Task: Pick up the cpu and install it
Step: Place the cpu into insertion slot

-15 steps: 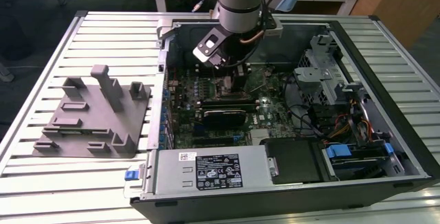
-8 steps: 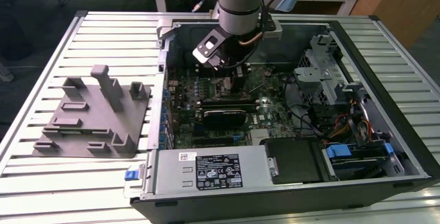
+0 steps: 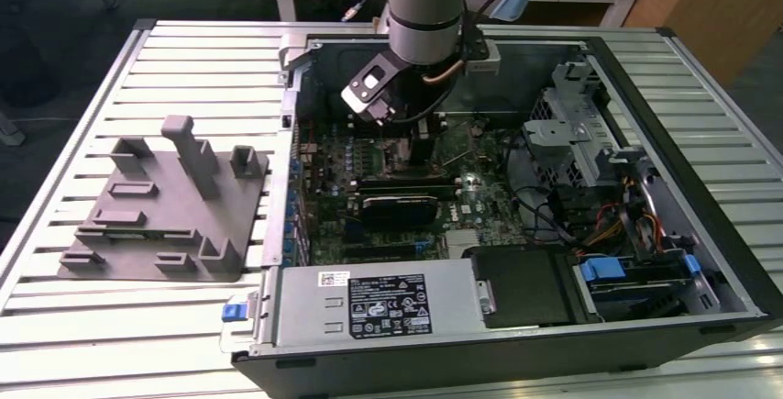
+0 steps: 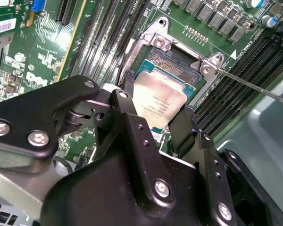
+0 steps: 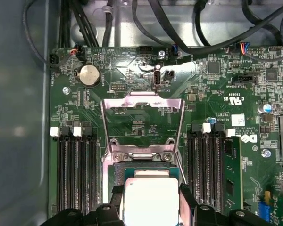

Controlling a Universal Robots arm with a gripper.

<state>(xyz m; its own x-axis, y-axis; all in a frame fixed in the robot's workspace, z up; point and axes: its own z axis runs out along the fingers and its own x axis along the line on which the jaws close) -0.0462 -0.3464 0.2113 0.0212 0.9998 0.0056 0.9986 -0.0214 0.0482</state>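
Note:
In both wrist views, the cpu, a flat square chip with a silvery top, sits between my black fingers. My gripper is shut on it by two opposite edges. The chip hovers just over the open motherboard socket, covering most of it, and a strip of socket contacts shows beyond the chip's far edge. The socket's metal load plate is flipped open. In the exterior view the gripper reaches down into the open computer case.
Memory slots flank the socket on both sides. A thin metal lever juts out beside the socket. Cables run along the case wall. A grey fixture stands on the slatted table at the exterior view's left. A power supply fills the case's near side.

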